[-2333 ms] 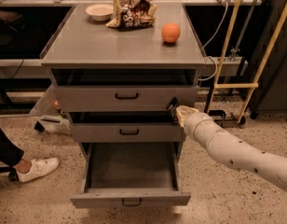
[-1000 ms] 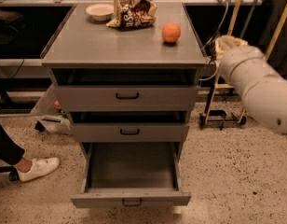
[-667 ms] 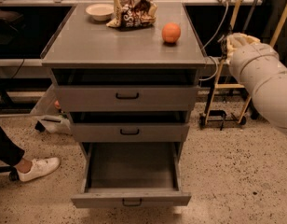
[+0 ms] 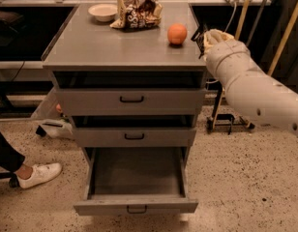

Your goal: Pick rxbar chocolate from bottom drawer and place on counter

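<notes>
The bottom drawer is pulled open and its inside shows nothing in it. The two shallower drawers above are slightly ajar. My gripper is at the counter's right edge, just right of the orange fruit and well above the counter. It is shut on a small dark flat thing with pale marks, the rxbar chocolate, held on edge well above the counter's raised right side. My white arm reaches in from the right.
A white bowl and a brown-and-white snack bag sit at the counter's back. A person's leg and white shoe are at the left on the floor. Yellow poles and a stand base are at the right.
My arm has risen from beside the middle drawer to well above the counter, swung out to the right, then come back left, bringing the gripper to the counter's right edge.
</notes>
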You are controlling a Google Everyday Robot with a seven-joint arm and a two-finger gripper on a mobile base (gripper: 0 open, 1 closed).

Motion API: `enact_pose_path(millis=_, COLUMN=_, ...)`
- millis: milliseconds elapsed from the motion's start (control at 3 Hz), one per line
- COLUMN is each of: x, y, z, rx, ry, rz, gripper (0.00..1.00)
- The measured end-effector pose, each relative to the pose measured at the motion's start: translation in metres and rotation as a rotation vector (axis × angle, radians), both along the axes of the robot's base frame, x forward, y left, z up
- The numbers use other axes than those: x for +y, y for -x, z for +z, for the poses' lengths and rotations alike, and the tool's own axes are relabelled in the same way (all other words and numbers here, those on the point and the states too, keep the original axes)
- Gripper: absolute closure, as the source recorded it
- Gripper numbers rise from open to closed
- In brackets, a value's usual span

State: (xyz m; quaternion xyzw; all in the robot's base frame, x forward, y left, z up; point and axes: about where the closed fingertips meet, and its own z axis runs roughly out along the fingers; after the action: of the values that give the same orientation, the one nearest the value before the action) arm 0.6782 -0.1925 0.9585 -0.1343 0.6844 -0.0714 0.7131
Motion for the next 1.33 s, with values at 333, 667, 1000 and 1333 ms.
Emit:
enact_pose_path(millis=333, x=0.050, y=-0.045, z=0.013, rx=-0.036, ry=0.020, rz=0.079, gripper=1.00)
enact_pose_path(millis=667, x=0.095, y=-0.089, z=0.013, rx=-0.030, ry=0.062, rz=0.132, gripper=1.00)
enact_pose_path(millis=1000, x=0.117, y=-0.119, z=-0.011, rx=0.024, ry=0.105, rz=0.166, gripper=1.00)
enact_pose_path(millis=1333, x=0.123, y=-0.134, z=-0.044, rx=0.089, ry=0.153, rz=0.192, gripper=1.00)
